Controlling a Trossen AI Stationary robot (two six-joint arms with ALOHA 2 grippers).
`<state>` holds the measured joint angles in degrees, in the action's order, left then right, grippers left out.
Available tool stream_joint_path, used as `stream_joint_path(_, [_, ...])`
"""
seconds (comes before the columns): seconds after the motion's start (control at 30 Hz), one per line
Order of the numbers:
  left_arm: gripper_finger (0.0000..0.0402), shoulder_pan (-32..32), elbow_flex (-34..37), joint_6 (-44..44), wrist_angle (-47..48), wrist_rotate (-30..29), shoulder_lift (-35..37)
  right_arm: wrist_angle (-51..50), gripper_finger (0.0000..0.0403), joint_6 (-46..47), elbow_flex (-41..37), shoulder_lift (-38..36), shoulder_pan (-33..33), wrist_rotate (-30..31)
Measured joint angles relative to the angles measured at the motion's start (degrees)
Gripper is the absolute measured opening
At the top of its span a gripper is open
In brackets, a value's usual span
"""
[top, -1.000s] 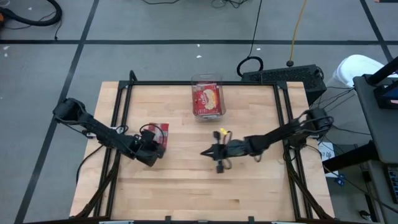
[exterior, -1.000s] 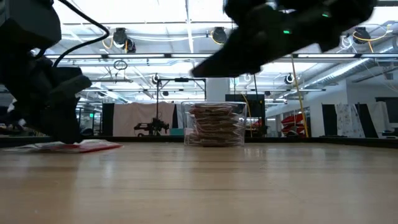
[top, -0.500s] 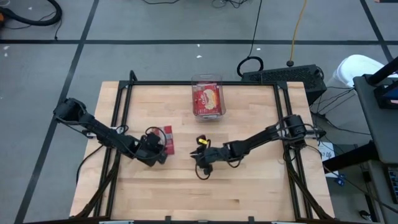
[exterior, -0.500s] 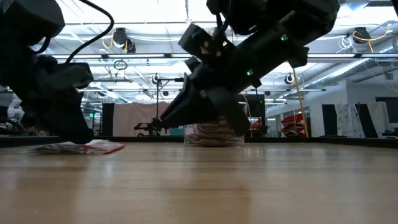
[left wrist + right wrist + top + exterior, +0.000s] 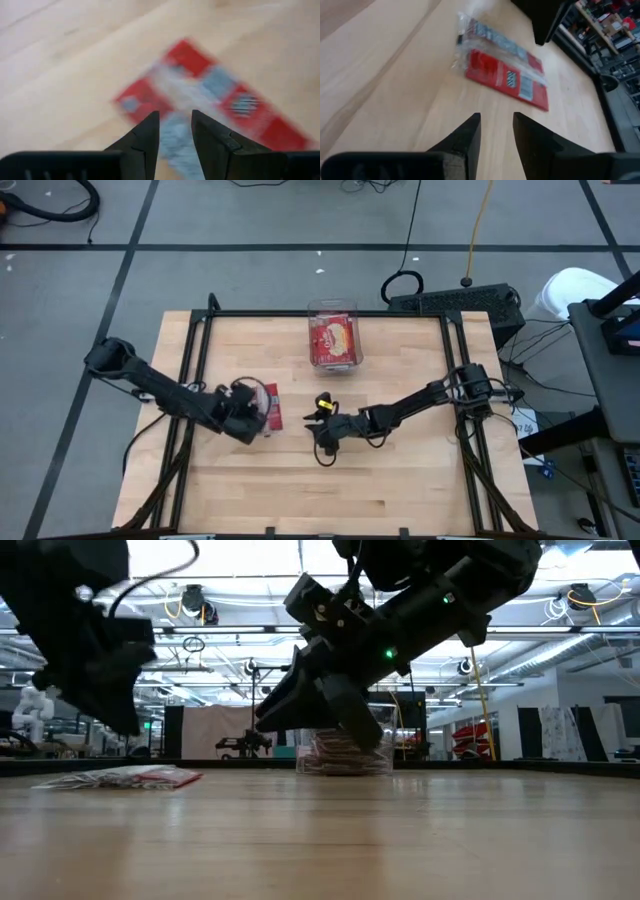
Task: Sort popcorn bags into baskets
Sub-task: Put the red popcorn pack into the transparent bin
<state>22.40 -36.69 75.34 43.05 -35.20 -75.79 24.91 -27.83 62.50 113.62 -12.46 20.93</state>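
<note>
One popcorn bag (image 5: 270, 408) lies flat on the wood left of the table's middle, red with a silvery strip; the low view shows it flat on the tabletop (image 5: 125, 777). My left gripper (image 5: 256, 418) hangs open just above it (image 5: 175, 125), touching nothing. My right gripper (image 5: 313, 428) stands open to the bag's right, low over the table, its fingers pointing at the bag (image 5: 505, 70). The clear basket (image 5: 333, 340) at the far middle holds a stack of red bags (image 5: 345, 745).
Black rails (image 5: 200, 360) run along the table's left, right and far sides. Bare wood (image 5: 330, 490) lies toward the near edge. A black box (image 5: 455, 300) with cables sits beyond the far right corner.
My left gripper has lifted off the popcorn bag, which stays flat on the table. My right gripper has gone toward the table's left, toward the bag, sinking lower and rolling about its own axis.
</note>
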Motion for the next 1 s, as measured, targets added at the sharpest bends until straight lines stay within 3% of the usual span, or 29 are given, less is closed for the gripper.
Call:
stream_joint_path(0.1, [0.0117,-3.1,1.9,-1.7,-0.1,2.8,0.0,1.8,0.0106,-0.7,0.0,0.0,0.3,-0.1])
stream_joint_path(0.2, [0.0117,-5.0,5.8,-4.5,-7.5,6.4,0.0,1.7,0.0105,-2.4,0.0,0.0,0.3,-0.2])
stream_joint_path(0.43, [0.0117,-5.2,11.8,-8.0,-22.9,4.4,0.1,1.4,0.0105,-8.2,0.0,0.0,0.0,-3.5])
stream_joint_path(0.67, [0.0117,-5.6,15.0,-22.0,-33.6,2.5,0.0,-0.8,0.0105,-12.4,0.0,0.0,-0.1,-4.7])
stream_joint_path(0.83, [0.0117,-7.1,17.7,-33.3,-46.3,2.6,0.0,-1.2,0.0105,-14.1,0.0,0.0,0.1,-4.7])
stream_joint_path(1.0, [0.0117,-9.0,18.3,-39.7,-53.0,3.8,0.0,-0.7,0.0128,-17.2,0.0,0.0,0.1,-4.7])
